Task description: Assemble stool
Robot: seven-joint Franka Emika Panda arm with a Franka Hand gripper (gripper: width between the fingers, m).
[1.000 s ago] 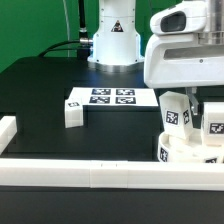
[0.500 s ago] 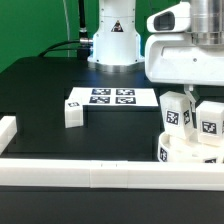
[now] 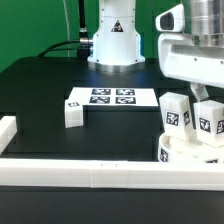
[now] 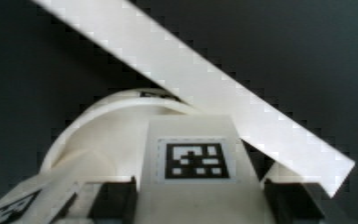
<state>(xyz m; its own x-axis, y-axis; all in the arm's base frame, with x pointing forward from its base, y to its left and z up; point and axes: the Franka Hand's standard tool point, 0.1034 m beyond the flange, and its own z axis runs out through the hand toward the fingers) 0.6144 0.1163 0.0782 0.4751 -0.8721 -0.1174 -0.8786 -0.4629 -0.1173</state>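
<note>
The round white stool seat (image 3: pixel 180 152) lies at the exterior view's lower right, against the front rail. Two tagged leg blocks stand upright on it: one (image 3: pixel 176 112) nearer the middle and one (image 3: pixel 210 122) at the right edge. My gripper (image 3: pixel 207 100) comes down from above onto the right one. In the wrist view this leg block (image 4: pixel 197 170) fills the space between my two dark fingers (image 4: pixel 108 200), tag facing the camera, with the seat (image 4: pixel 91 130) below it. The gripper (image 4: pixel 195 205) is shut on that leg. A third leg block (image 3: pixel 73 108) lies loose on the table at the left.
The marker board (image 3: pixel 112 97) lies flat behind the loose leg, in front of the arm's base (image 3: pixel 112 40). A long white rail (image 3: pixel 90 172) borders the front of the table, and in the wrist view the rail (image 4: pixel 211 70) crosses beside the seat. A short rail end (image 3: pixel 6 132) sits at the left.
My wrist housing has turned in place. The gripped leg has stayed almost in place on the seat.
</note>
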